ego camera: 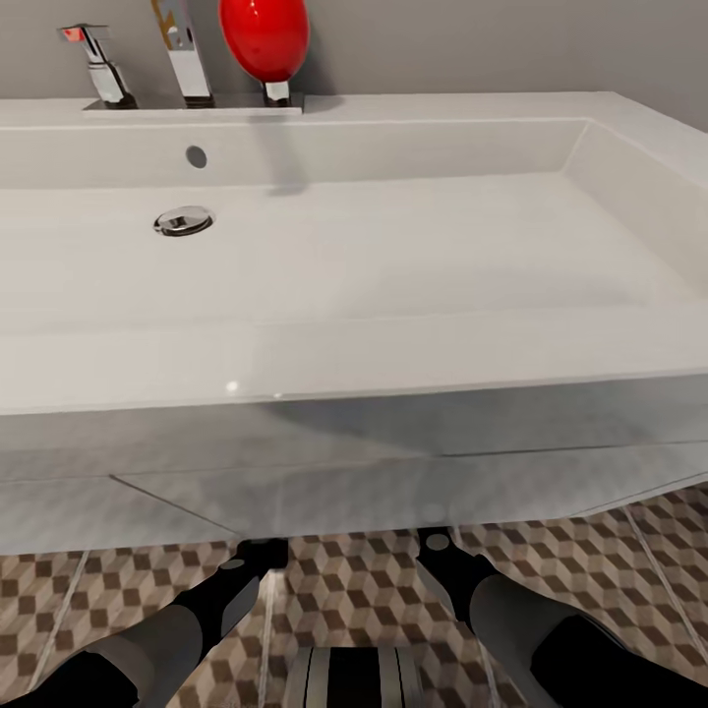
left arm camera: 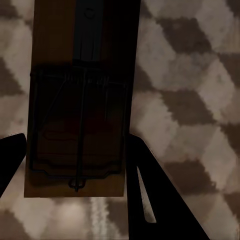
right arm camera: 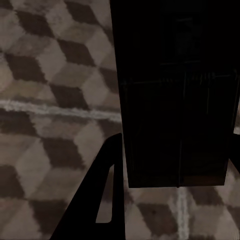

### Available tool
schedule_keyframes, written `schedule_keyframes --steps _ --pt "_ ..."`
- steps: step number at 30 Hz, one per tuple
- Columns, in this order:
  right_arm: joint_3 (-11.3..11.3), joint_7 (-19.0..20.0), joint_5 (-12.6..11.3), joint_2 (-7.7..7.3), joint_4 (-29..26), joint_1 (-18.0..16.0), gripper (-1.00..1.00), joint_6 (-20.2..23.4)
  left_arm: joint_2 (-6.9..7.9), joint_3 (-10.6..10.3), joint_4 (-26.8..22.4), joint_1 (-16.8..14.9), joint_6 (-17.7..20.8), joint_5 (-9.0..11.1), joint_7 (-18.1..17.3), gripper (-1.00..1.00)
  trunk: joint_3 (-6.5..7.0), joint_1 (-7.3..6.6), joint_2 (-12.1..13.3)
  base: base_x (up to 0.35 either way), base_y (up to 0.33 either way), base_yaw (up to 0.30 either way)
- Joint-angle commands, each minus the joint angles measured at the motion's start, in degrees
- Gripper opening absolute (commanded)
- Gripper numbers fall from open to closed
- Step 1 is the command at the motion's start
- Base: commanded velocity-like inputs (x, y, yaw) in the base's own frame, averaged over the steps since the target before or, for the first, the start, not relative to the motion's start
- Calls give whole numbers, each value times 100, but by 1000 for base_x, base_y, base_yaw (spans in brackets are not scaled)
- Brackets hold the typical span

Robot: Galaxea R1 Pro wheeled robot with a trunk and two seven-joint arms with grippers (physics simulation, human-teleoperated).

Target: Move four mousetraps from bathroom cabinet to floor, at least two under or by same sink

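Observation:
A mousetrap [left arm camera: 80, 75], a tan board with a dark wire frame, sits between the fingers of my left gripper [left arm camera: 76, 136], which is shut on its long edges just above the cube-patterned bathroom floor [left arm camera: 190, 100]. My right gripper [right arm camera: 177, 132] is shut on a second mousetrap [right arm camera: 175, 75], very dark in shadow, also over the tiles. In the head view both forearms reach under the white vanity [ego camera: 295, 472] below the sink [ego camera: 393, 344], so the hands are hidden there.
The chrome tap [ego camera: 187, 59] and red ball [ego camera: 264, 39] stand at the back of the basin against a grey wall. Patterned tiles [ego camera: 344, 590] show between my two arms, with my own base [ego camera: 354, 678] at the picture's lower edge.

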Motion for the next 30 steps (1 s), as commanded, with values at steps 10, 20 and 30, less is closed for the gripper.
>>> schedule_keyframes --steps 10,20,30 --pt "50 -8 -68 0 6 -4 -100 -31 0 -44 5 -3 -21 40 31 -100 -93 -1 -1 0 0 76" --pt "50 -6 -68 -8 6 -4 -100 -31 0 -50 6 -2 -21 40 31 -100 -183 -1 -1 0 0 76" --pt "50 -8 -68 -9 6 -4 -100 -31 9 -42 3 -2 -21 40 31 -100 -273 -1 -1 0 0 76"
